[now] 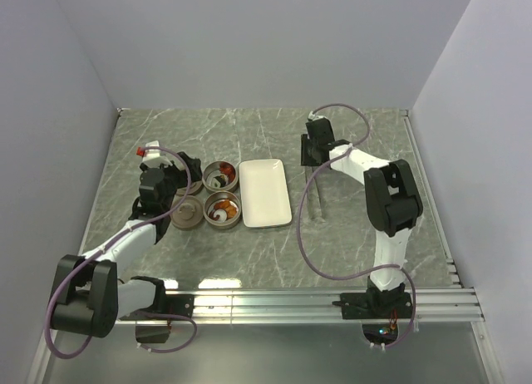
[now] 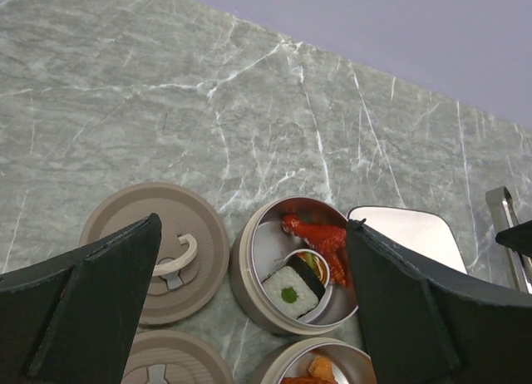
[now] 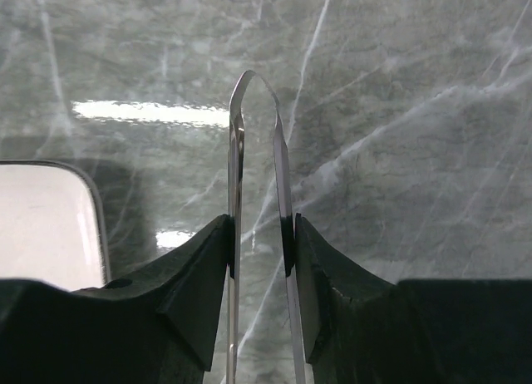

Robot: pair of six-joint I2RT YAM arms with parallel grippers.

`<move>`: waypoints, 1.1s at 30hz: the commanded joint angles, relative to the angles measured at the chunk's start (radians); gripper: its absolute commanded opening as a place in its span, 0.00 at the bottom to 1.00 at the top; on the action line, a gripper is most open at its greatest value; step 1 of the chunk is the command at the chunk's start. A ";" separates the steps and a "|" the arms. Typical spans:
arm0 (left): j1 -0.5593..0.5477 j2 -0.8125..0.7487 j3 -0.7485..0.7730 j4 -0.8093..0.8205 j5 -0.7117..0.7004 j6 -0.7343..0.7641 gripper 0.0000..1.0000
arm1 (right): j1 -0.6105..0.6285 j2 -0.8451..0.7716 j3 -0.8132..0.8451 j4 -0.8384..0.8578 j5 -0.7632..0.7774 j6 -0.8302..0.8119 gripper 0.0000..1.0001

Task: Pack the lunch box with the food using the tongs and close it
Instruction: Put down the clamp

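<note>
While the right pincer [image 1: 312,161] is clenched on the long slim shiny metal tongs [image 1: 314,193], the left pincer [image 1: 184,176] is released, its black fingers [image 2: 91,292] spread wide above the lunch box. In the right wrist view the two thin arms of the tongs run up between the right pincer's pads [image 3: 199,276], one pad pressed against each arm. The joined bend of the tongs shows beyond the fingertips, over the grey marbled worktop [image 1: 357,126]. I cannot tell whether the tongs touch the worktop. They lie near the right long edge of the white rectangular tray [image 1: 264,193], apart from it.

The lunch box sits just left of the tray as two round, shallow brownish-grey metal tins, both uncovered. The far tin [image 2: 243,280] and the near tin [image 1: 206,208] sit close together. To their left lie two flat round handled lids: the far lid [image 2: 133,234] partly under the left pincer, the near lid [image 1: 187,214] beside the near tin.

The food is in the tins. The far tin holds a red piece [image 2: 320,234] and a white block [image 2: 289,292] with a dark band and a green dot. The near tin holds orange pieces [image 2: 320,367].
</note>
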 commanded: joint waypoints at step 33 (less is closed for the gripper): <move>0.004 -0.018 0.017 0.059 0.017 -0.010 0.99 | -0.010 -0.039 0.039 0.017 0.076 0.033 0.68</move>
